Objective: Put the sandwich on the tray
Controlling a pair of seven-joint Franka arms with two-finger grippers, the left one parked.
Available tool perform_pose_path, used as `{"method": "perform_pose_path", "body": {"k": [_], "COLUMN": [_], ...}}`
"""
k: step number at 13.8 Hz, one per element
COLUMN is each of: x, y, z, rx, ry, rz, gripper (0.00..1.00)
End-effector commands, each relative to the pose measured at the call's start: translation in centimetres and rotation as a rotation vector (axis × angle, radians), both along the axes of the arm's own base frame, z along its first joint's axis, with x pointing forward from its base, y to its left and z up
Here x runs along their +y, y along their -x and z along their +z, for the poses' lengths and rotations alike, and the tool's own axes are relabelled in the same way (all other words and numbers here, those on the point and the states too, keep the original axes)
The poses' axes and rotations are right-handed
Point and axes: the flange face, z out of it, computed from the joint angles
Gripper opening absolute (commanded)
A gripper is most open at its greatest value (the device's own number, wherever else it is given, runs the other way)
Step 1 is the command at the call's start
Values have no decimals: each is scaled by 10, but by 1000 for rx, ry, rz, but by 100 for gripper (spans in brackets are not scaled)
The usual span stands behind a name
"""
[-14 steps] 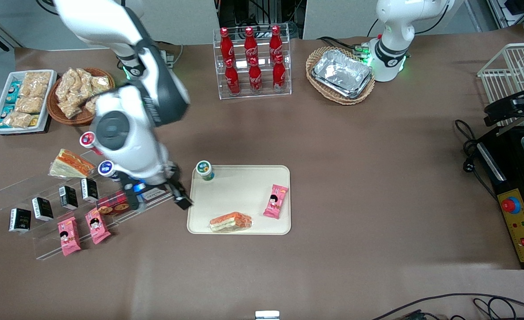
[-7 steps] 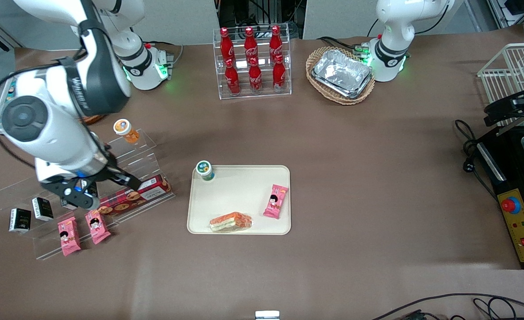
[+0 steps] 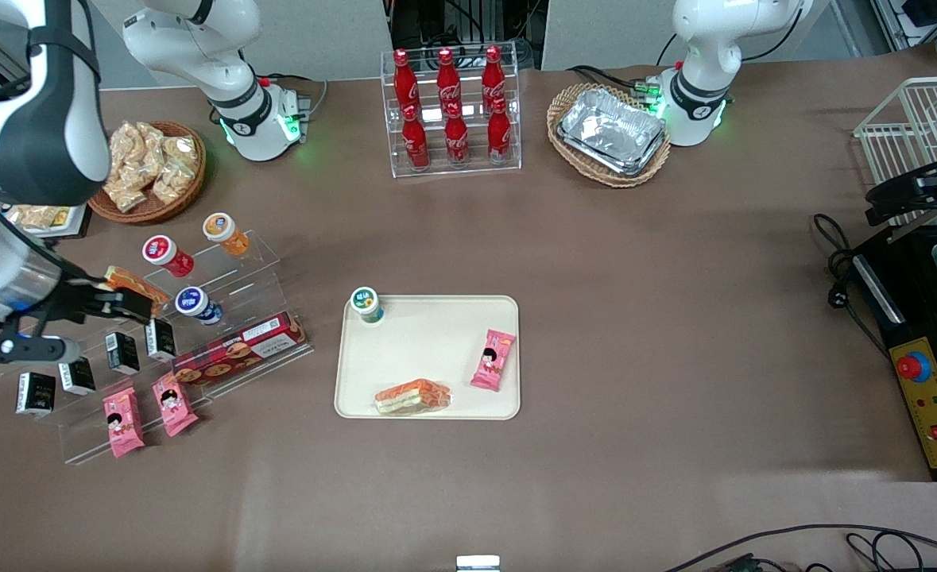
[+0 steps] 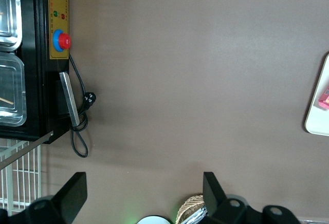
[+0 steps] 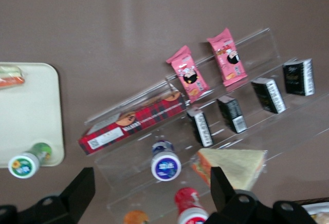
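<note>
The gripper [image 3: 122,306] hangs spread apart over a soft, squashy wrapped sandwich [image 5: 234,166] on the clear rack [image 3: 222,274], well apart from the tray [image 3: 436,349]; best pinched lightly across its flat sides

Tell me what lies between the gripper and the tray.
Front view: a blue-capped bottle and a red biscuit box lie between the open gripper, over the rack, and the tray.

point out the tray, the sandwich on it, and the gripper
tray [image 3: 428,342], front view, bare middle of its cream floor
sandwich [image 3: 412,396], front view, middle of its wrapped top, on the tray's edge nearest the camera
gripper [image 3: 122,304], front view, between its open fingertips, over the clear rack toward the working arm's end
</note>
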Motion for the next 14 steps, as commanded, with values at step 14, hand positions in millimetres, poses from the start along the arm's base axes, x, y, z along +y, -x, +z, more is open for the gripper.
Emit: {"method": "perform_pose_path", "body": {"k": [14], "x": [-69], "y": [80], "z": [30], "rx": [40], "ry": [-14], "rz": [172], "gripper": [100]}}
